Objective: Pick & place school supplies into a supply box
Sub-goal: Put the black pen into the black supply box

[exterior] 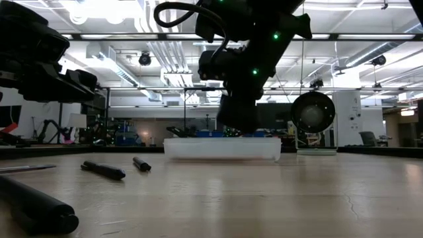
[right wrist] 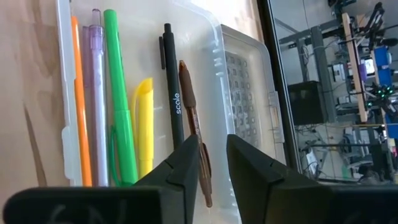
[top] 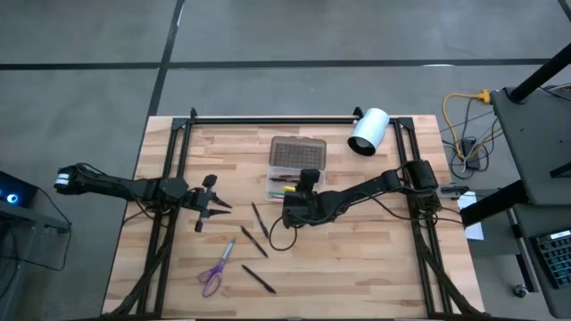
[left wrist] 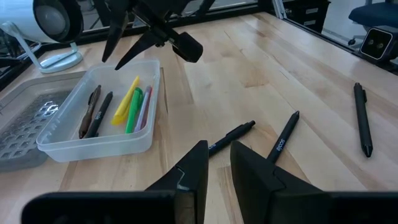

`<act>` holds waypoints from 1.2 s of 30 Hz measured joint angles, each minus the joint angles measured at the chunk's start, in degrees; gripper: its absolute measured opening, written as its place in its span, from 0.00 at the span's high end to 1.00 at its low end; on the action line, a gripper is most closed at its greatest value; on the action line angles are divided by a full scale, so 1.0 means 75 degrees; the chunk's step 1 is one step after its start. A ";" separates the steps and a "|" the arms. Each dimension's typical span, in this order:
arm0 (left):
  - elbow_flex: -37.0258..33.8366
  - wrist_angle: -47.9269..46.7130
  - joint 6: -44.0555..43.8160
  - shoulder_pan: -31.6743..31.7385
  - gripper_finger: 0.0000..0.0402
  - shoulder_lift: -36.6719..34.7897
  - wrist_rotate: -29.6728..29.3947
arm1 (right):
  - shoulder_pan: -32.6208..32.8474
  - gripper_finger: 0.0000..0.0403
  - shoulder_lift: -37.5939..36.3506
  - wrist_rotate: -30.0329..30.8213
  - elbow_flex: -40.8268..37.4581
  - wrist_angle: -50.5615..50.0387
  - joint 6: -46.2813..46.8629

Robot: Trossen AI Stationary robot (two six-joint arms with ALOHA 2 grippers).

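Frame centre: clear box (top: 287, 184), lid (top: 297, 152) swung open above, six pens (right wrist: 118, 99) inside. Just below, right gripper (top: 308, 181), fingers slightly parted, empty. Lower centre: three black pens (top: 258, 217), one pair of scissors (top: 217, 268). Centre left: left gripper (top: 211, 204), slightly parted, empty.

Supply box (right wrist: 214, 74) is showing clear plastic, its hinged lid (top: 297, 152) grey-brown with a dotted grid texture. Inside, pens are lying in orange (right wrist: 77, 93), lilac (right wrist: 96, 93), green (right wrist: 117, 93), yellow (right wrist: 144, 124), black with white lettering (right wrist: 173, 87) and brown (right wrist: 193, 118). Scissors (top: 217, 267) are showing purple handles. Loose pens (top: 257, 217) on the desk (top: 375, 259) are looking black; the desk is showing light wood planks. Both end effectors, left (left wrist: 217, 171) and right (right wrist: 212, 163), are appearing black. White cylinder (top: 368, 131) is showing a dark opening.
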 joint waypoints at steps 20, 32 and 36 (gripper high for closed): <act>-0.0002 -0.0012 0.0240 0.0000 0.87 -0.0001 -0.0199 | 0.0132 0.82 -0.0023 -0.1001 -0.0072 -0.0066 -0.0450; -0.0001 -0.0009 0.0283 0.0000 0.87 -0.0003 -0.0218 | 0.0137 0.82 -0.0331 -0.2422 -0.0195 0.0088 -0.0864; -0.0001 -0.0008 0.0286 0.0000 0.87 0.0003 -0.0220 | 0.0131 0.83 -0.0683 -0.2419 -0.0536 0.0215 -0.0820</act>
